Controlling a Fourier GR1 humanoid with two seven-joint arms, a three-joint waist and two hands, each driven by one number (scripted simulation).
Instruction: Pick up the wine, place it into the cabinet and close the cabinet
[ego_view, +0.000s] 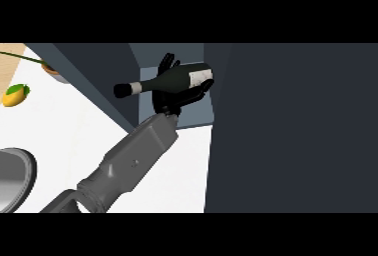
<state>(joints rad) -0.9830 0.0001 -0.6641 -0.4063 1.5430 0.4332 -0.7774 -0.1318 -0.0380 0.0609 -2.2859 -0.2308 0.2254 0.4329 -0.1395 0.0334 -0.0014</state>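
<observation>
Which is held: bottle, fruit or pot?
The wine bottle: the hand curls round it by the cabinet; the yellow fruit and pot sit on the counter.

white label on wine bottle (171, 81), no readable text

Dark wine bottle (171, 80) sideways in cabinet (193, 112)

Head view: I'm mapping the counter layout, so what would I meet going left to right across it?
Metal pan rim at the left edge → yellow-green fruit → plant pot → wine bottle lying sideways in the hand at the cabinet opening → dark cabinet door.
</observation>
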